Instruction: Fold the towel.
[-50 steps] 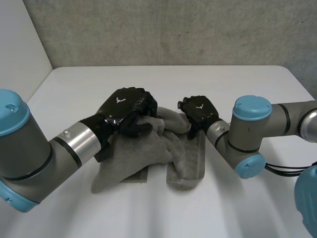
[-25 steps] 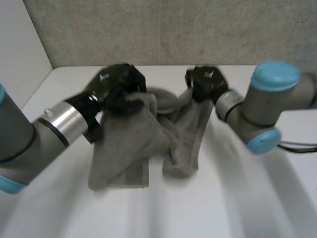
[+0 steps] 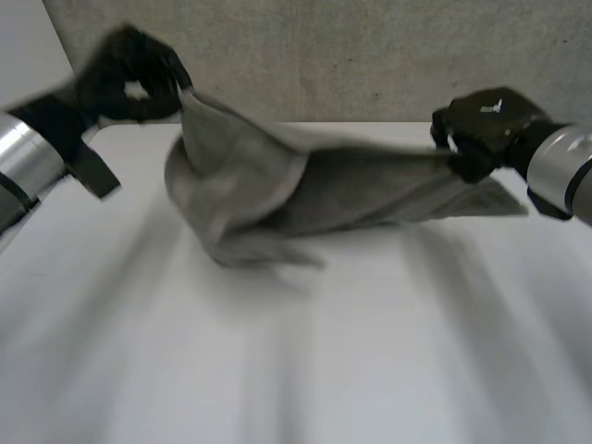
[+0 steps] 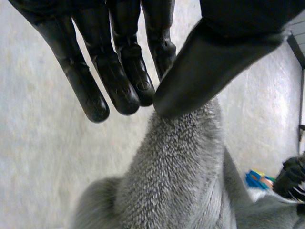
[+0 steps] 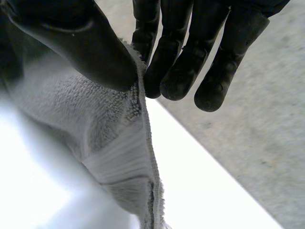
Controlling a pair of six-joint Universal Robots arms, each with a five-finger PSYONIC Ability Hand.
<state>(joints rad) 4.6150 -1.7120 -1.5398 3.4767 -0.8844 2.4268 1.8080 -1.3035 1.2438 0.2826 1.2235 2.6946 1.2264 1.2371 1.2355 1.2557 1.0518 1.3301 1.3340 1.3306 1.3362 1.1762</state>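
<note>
Held high, the left hand (image 3: 129, 81) pinches one end of the towel (image 3: 277, 185) between its fingers (image 4: 121, 81) and thumb. The towel stretches above the surface (image 3: 370, 351), sagging mid-span. The right hand (image 3: 483, 129) pinches the edge at the other end.

I've got the towel (image 3: 277, 185) strung out between both hands over the table (image 3: 370, 351). The left hand (image 3: 129, 79) pinches one end up high, the right hand (image 3: 481, 129) pinches the other, and the middle sags low.
</note>
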